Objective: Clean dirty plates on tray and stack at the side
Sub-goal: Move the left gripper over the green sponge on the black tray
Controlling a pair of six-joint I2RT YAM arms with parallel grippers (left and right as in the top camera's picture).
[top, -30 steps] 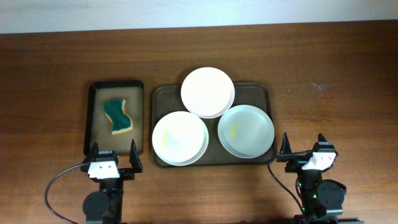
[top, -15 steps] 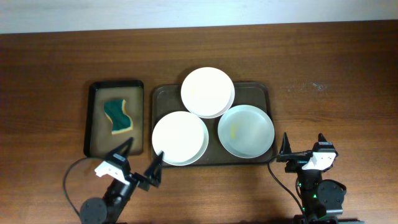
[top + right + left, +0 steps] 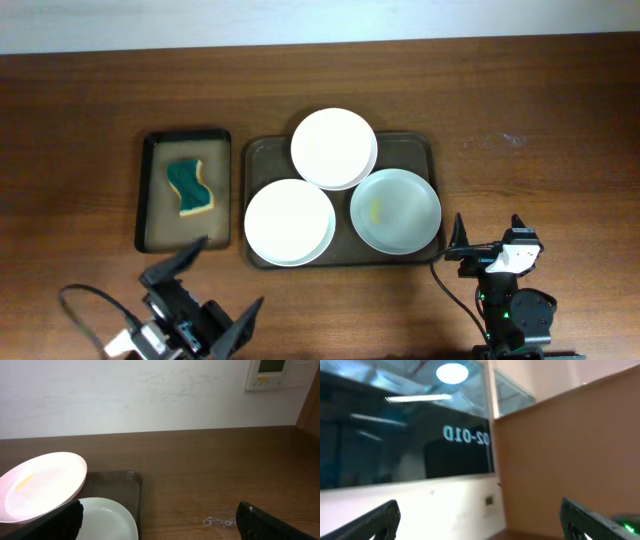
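Three white plates lie on the dark brown tray [image 3: 410, 148]: one at the back [image 3: 334, 148], overlapping the other two, one front left [image 3: 289, 221], and one front right [image 3: 395, 210] with a yellowish smear. My left gripper [image 3: 212, 292] is open and empty, turned diagonally near the front edge, left of the tray. Its wrist view shows only its fingers [image 3: 370, 522], a wall and a window. My right gripper [image 3: 489, 232] is open and empty, right of the tray. The right wrist view shows the back plate [image 3: 42, 485], the right plate [image 3: 107, 520] and the tray [image 3: 125, 487].
A narrow black tray [image 3: 152, 200] stands left of the brown tray and holds a green and yellow sponge [image 3: 190, 187]. Bare wooden table [image 3: 540, 140] lies right of the brown tray. Cables run from both arm bases at the front edge.
My left arm has swung away from the black tray, down toward the front edge, and rotated diagonally, its camera now tilted upward. The right arm and the plates have not moved.
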